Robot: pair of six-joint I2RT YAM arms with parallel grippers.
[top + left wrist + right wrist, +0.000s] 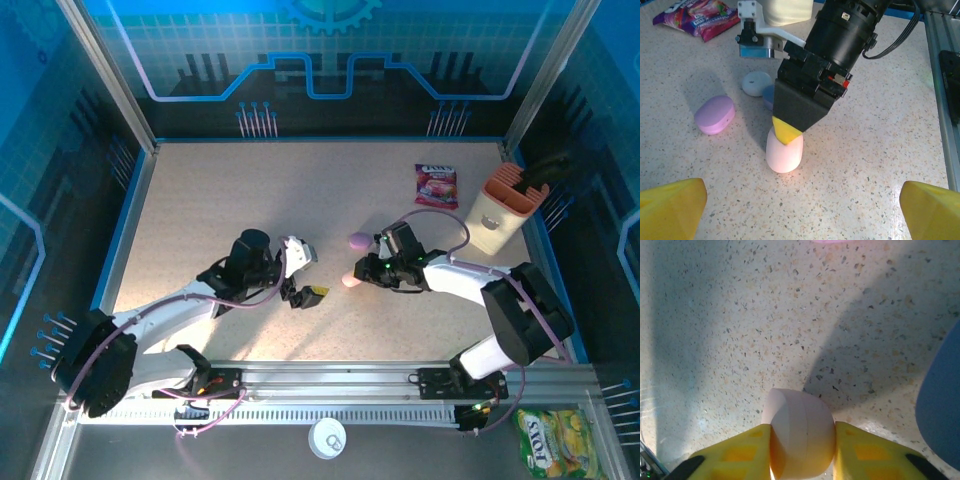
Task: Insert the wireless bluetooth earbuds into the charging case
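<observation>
r hand is clamped on the pink case, one yellow finger on each side. l wrist view has the r hand coming down from above w/ the pink case at its tip, low at the table; can't tell if it touches. from the top, this sits near mid table, r hand pointing left.

l hand is just left of it, fingers wide apart, nothing between them, facing the pink case.

purple case lies closed on the table near the pink one, not touching. to the right of it are a small white rounded piece and a blue piece, side by side; bud or case, can't tell. snack packet and beige holder sit at the far right.
</observation>
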